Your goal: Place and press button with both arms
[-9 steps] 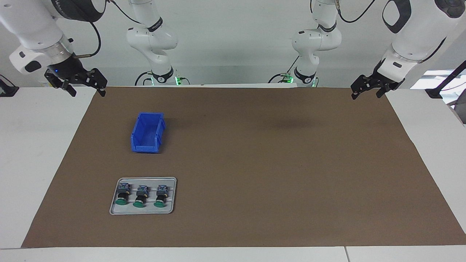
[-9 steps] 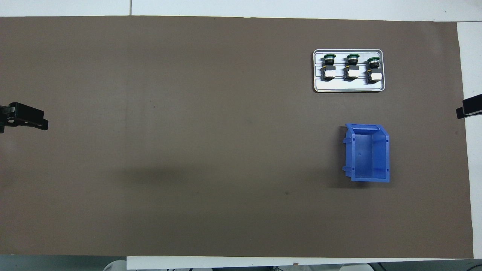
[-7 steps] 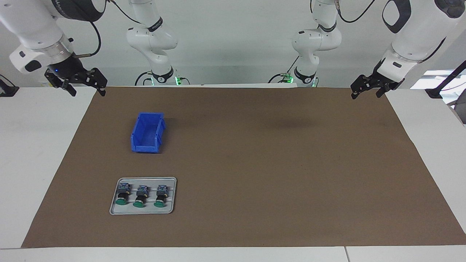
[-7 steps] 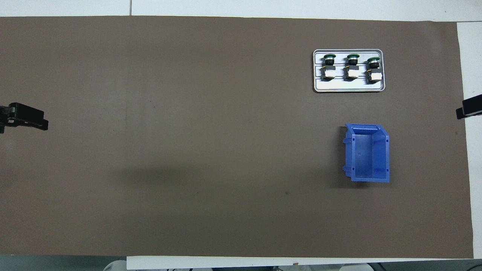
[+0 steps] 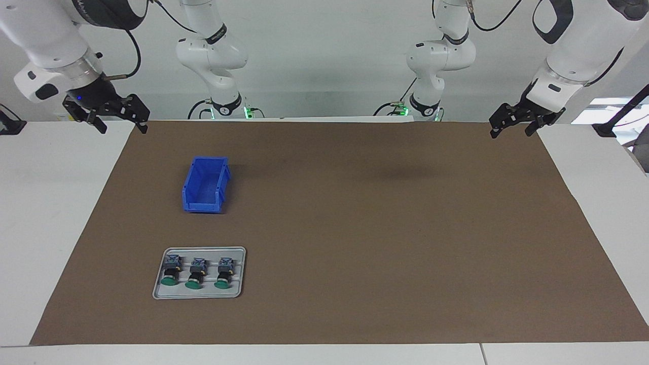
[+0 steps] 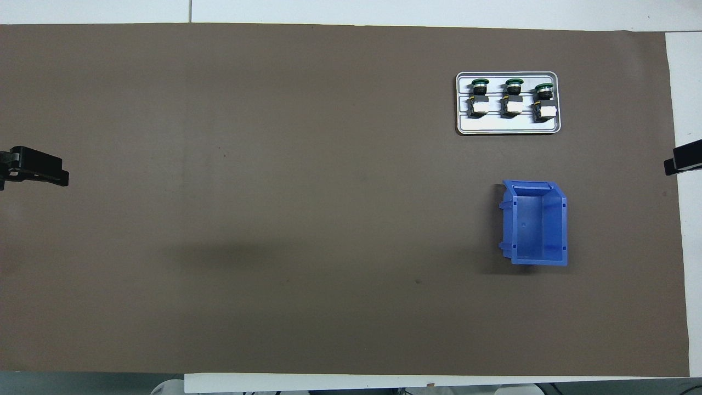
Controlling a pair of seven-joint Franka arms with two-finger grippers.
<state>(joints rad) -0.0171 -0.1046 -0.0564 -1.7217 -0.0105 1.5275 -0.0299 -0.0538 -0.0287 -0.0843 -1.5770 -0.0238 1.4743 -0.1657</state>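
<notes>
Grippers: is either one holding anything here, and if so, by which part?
Nothing is held. The left gripper and right gripper hang open and empty at the table's ends; all three buttons lie in their tray.

High facing camera across the brown mat (image 5: 355,228), steep overhead camera, both sharing mat

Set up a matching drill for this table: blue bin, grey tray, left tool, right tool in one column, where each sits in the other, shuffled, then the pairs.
Things:
1. blue bin
2. grey tray
3. left tool
4. right tool

Places:
A. holds the three green-capped buttons
B. up over the mat's edge, at the end where the bin stands
C. on the mat, nearer the robots than the tray
D. up over the mat's corner, at the end with no bin

Pairs: 1-C, 2-A, 3-D, 4-B
</notes>
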